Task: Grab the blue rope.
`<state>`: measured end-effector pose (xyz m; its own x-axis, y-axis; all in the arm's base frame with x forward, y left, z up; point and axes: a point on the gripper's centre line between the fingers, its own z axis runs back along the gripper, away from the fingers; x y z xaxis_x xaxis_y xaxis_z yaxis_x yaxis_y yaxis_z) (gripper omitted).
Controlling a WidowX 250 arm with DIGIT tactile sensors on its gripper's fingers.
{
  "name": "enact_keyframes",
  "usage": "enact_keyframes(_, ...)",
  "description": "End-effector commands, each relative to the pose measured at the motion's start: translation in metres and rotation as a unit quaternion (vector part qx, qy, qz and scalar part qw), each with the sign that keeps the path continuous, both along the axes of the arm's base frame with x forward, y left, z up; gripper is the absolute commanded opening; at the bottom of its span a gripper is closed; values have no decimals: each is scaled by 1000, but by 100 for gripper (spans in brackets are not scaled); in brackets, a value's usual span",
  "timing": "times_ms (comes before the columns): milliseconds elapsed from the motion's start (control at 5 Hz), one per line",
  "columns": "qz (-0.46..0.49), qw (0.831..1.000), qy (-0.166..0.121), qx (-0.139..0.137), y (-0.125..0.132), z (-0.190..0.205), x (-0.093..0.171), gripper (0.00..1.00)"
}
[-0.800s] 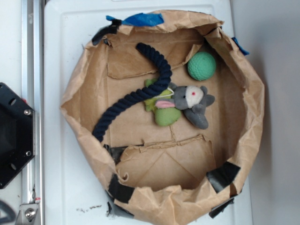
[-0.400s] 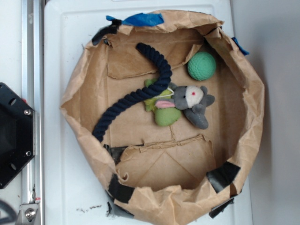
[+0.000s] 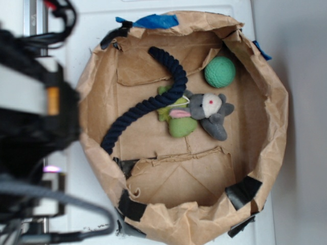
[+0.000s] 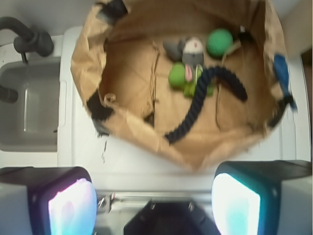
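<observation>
White tabletop (image 3: 66,194) — blue rope (image 3: 148,104) curved in paper bag (image 3: 265,122); pincer (image 4: 154,205) spread wide, empty.

Bright, even light; wrist view soft; robot arm (image 3: 36,127) blurred.

The two wide-set jaws frame the bottom edge, apart, with nothing between them. Beyond them, a crumpled brown paper bag (image 4: 122,73) sits on the white surface (image 4: 68,147), containing the thick dark navy twisted rope (image 4: 195,107). The rope curves beside a grey-and-green plush toy (image 4: 188,58) and a green ball (image 4: 219,43).
</observation>
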<state>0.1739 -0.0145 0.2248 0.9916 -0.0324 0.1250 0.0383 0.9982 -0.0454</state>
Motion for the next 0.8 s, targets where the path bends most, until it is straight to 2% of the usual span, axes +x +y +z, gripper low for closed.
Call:
enact_keyframes(0, 10, 1000, -9, 6, 27, -30, 28, 100)
enact_keyframes(200, 29, 1000, 0, -1, 42, -59, 40, 100)
enact_keyframes(600, 29, 1000, 0, -1, 42, -59, 40, 100)
